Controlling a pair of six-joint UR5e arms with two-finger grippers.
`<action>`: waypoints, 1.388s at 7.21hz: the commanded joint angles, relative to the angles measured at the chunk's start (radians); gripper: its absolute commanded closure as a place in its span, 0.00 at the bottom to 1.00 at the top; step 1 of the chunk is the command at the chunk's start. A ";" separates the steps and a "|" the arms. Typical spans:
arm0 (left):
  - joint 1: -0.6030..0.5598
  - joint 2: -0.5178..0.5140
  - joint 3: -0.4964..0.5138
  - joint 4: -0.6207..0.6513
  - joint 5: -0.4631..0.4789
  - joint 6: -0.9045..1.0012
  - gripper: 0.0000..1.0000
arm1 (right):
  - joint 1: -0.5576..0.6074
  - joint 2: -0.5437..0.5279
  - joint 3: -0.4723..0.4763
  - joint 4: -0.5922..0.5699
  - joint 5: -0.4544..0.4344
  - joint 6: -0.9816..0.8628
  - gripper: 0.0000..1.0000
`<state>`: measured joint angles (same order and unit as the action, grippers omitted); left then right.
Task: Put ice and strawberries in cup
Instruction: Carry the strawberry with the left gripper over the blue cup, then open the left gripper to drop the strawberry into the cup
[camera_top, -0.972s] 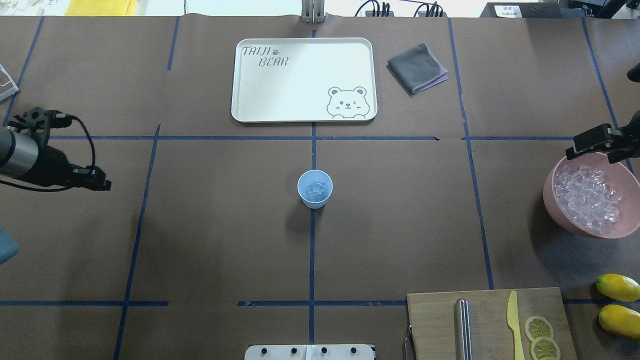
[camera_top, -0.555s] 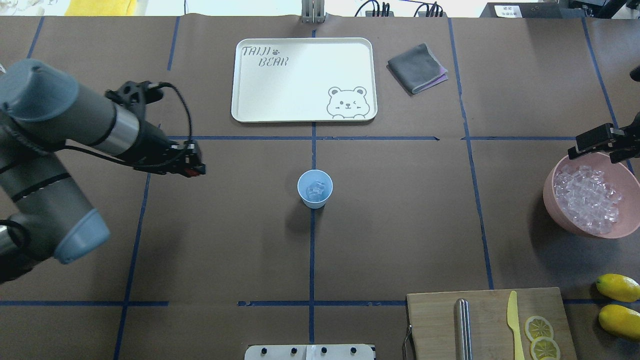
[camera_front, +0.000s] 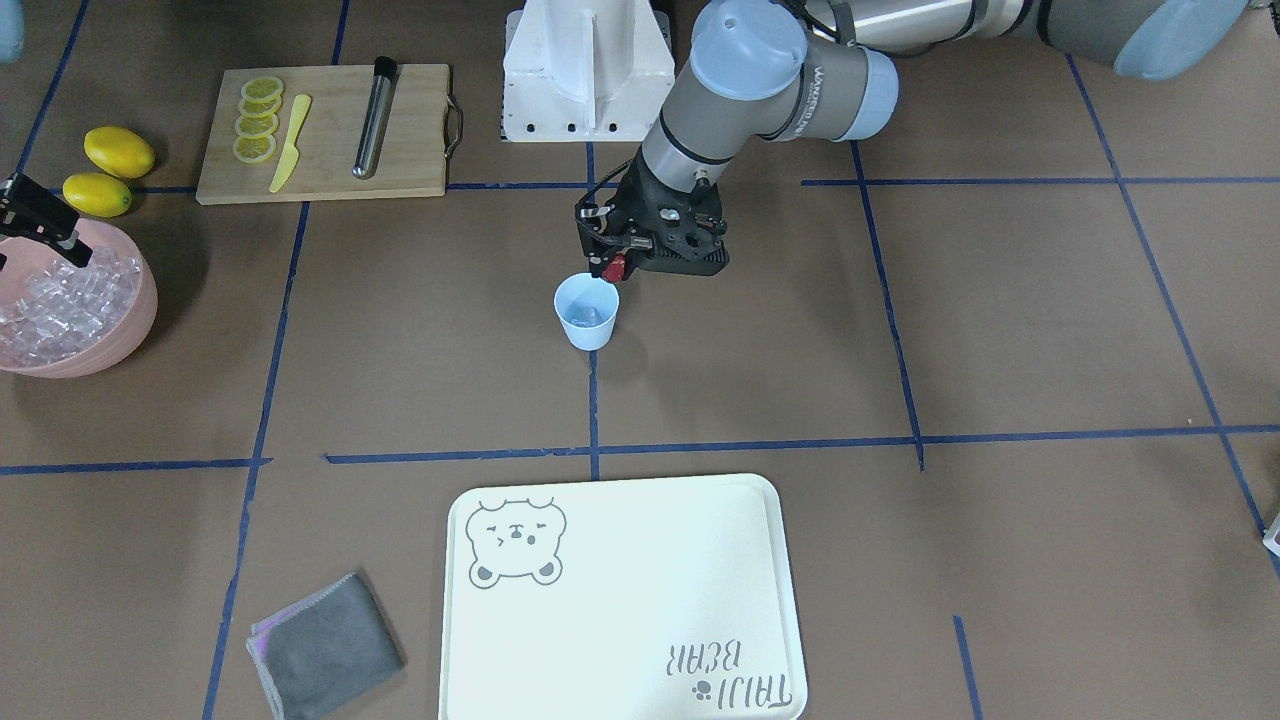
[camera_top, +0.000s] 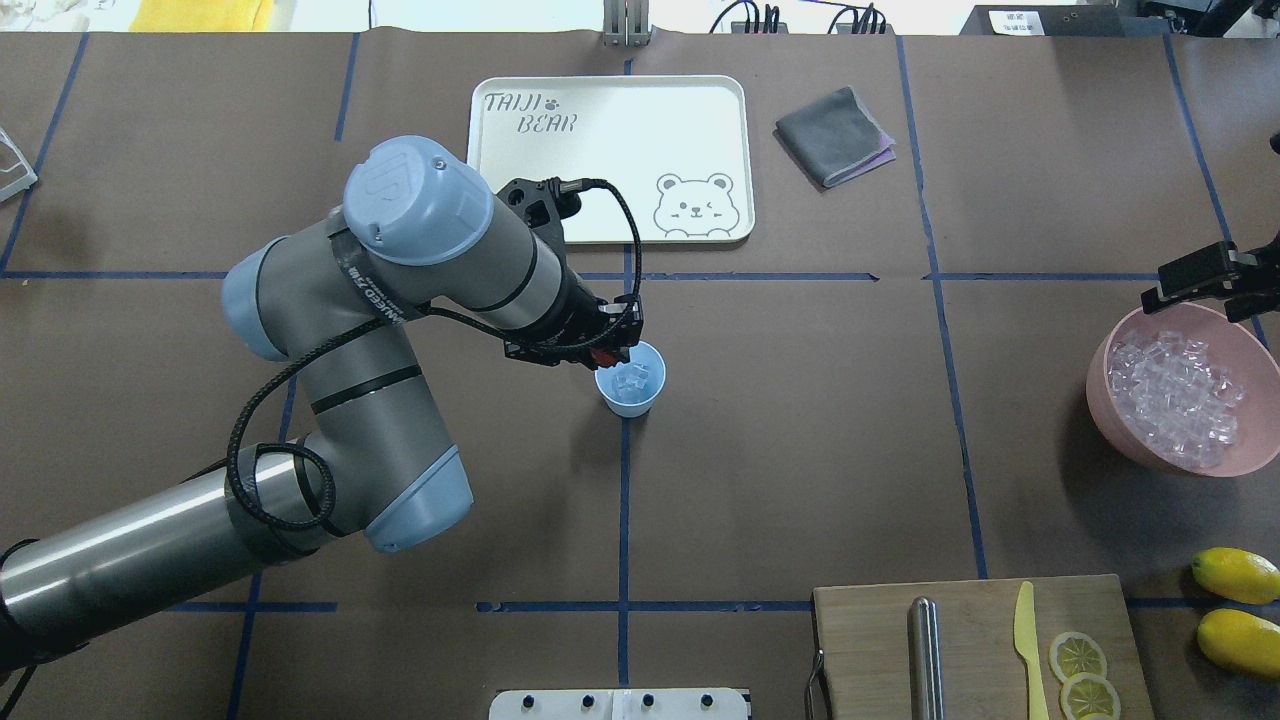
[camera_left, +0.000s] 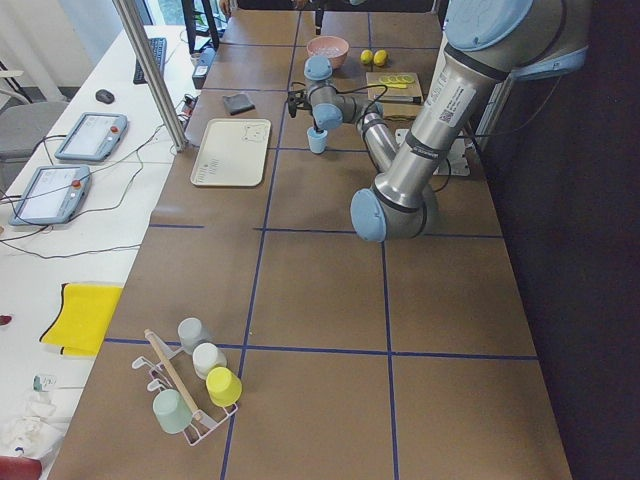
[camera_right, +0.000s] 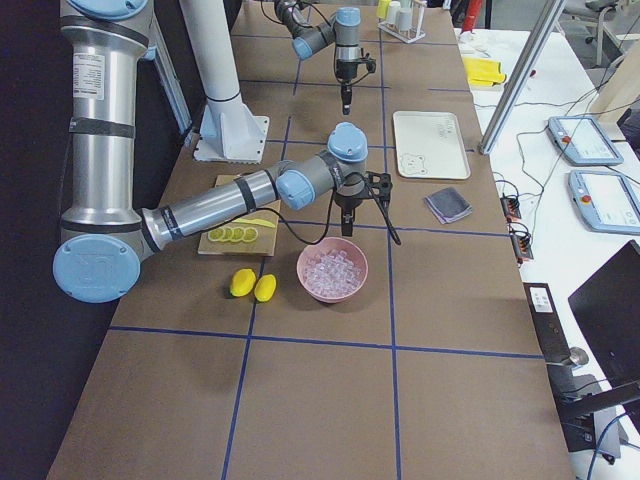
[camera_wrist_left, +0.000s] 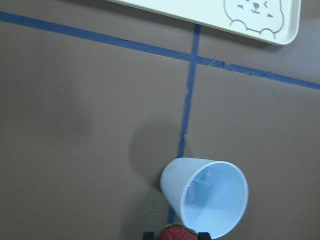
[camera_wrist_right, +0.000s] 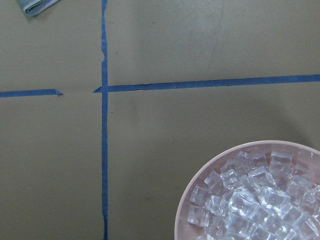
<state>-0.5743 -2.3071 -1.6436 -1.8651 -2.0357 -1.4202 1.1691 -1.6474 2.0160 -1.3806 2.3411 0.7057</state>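
The pale-blue cup (camera_top: 630, 379) stands upright at the table's middle with ice cubes (camera_top: 634, 378) inside; it also shows in the front view (camera_front: 587, 311) and the left wrist view (camera_wrist_left: 207, 197). My left gripper (camera_top: 607, 352) is shut on the dark-red strawberry (camera_front: 614, 267) and holds it just above the cup's rim on the cup's left side; the berry shows at the bottom of the left wrist view (camera_wrist_left: 176, 233). My right gripper (camera_top: 1200, 278) hangs over the far rim of the pink bowl (camera_top: 1115, 410); it is open.
The pink bowl holds many ice cubes (camera_top: 1175, 398). A white tray (camera_top: 607, 158) and a grey cloth (camera_top: 833, 135) lie at the far side. A cutting board (camera_top: 980, 645) with lemon slices, a knife and a metal rod, and two lemons (camera_top: 1236, 607), lie front right.
My left arm has swung in from the table's left to the cup, carrying the strawberry. My right gripper has stayed still over the bowl.
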 joint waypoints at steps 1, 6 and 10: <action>0.004 -0.018 0.033 -0.003 0.006 0.006 1.00 | 0.001 -0.011 0.012 0.000 0.001 0.001 0.00; 0.008 -0.026 0.037 -0.006 0.035 0.006 0.26 | 0.001 -0.018 0.013 0.000 0.003 0.002 0.00; 0.005 -0.020 0.019 -0.002 0.051 0.007 0.19 | 0.012 -0.028 0.029 -0.002 0.020 0.000 0.00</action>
<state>-0.5675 -2.3295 -1.6120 -1.8713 -1.9892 -1.4133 1.1740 -1.6698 2.0379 -1.3816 2.3504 0.7068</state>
